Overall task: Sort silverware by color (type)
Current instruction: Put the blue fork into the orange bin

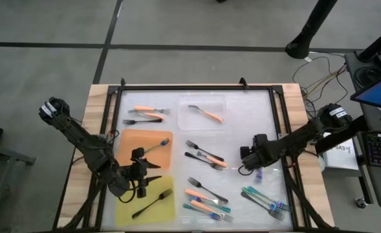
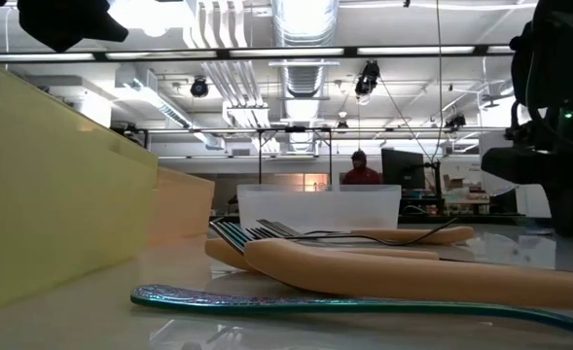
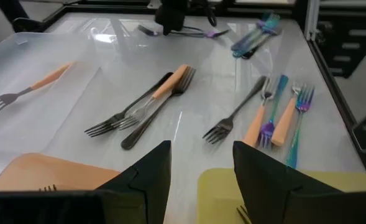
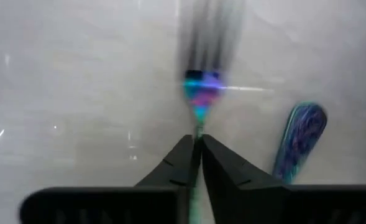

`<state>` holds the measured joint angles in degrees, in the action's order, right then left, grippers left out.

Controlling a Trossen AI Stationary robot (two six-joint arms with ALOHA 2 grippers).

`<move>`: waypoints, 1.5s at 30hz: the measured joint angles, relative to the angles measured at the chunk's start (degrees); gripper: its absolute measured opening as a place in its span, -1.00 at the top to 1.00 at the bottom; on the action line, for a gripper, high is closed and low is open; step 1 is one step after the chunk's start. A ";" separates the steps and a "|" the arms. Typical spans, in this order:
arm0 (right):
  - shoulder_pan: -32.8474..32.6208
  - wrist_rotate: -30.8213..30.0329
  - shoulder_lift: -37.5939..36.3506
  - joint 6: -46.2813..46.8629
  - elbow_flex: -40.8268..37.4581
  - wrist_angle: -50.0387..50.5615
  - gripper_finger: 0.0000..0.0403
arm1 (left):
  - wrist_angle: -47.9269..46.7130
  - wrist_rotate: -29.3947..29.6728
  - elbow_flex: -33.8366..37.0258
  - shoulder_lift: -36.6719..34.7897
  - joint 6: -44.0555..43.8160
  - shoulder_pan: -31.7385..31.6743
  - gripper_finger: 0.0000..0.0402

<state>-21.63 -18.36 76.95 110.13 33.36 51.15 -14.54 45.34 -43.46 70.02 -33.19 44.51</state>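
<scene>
Now we have our right claw pinched shut on the thin neck of an iridescent teal fork lying on the desk near its right edge, so next we judge a lift toward the teal cluster, while our left claw hovers open over the trays.

The right gripper sits low on the white table, fingers pinched shut on a thin iridescent teal fork. Just beside it lies a second iridescent fork handle, crowding that flank. Behind it, toward the table's near edge, a cluster of teal forks blocks low travel. Toward the other arm, a pair of black and orange-handled forks lies in the way. Away from the near edge, bare table stretches up to the clear plastic tray.

The left gripper hovers partly open between the orange tray and the yellow tray.
</scene>
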 joint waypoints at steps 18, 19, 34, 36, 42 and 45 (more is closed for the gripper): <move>0.04 -12.68 -6.67 -17.38 9.08 0.38 0.95 | 0.53 3.34 0.00 -0.68 -9.24 0.02 0.24; 0.04 -13.64 -6.95 -19.53 10.33 0.38 0.95 | 0.53 4.03 0.00 -0.66 -9.74 0.02 0.24; -0.09 -21.81 0.42 -72.98 25.14 -32.35 0.96 | 9.30 20.43 0.00 5.26 -13.70 -0.96 0.24; 0.22 -22.74 2.79 -78.10 27.52 -32.63 0.96 | 11.85 21.58 0.00 7.22 -13.88 -1.58 0.24; 2.59 -22.70 11.87 -90.23 35.96 -33.92 0.96 | 14.76 27.11 0.01 9.97 -13.86 -3.94 0.24; 5.08 -22.77 16.91 -94.89 40.89 -34.20 0.96 | 14.63 33.10 0.04 8.06 -11.07 -3.88 0.24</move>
<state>-16.54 -41.12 93.86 15.25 74.26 16.95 0.09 78.44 -43.42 78.08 -44.25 40.63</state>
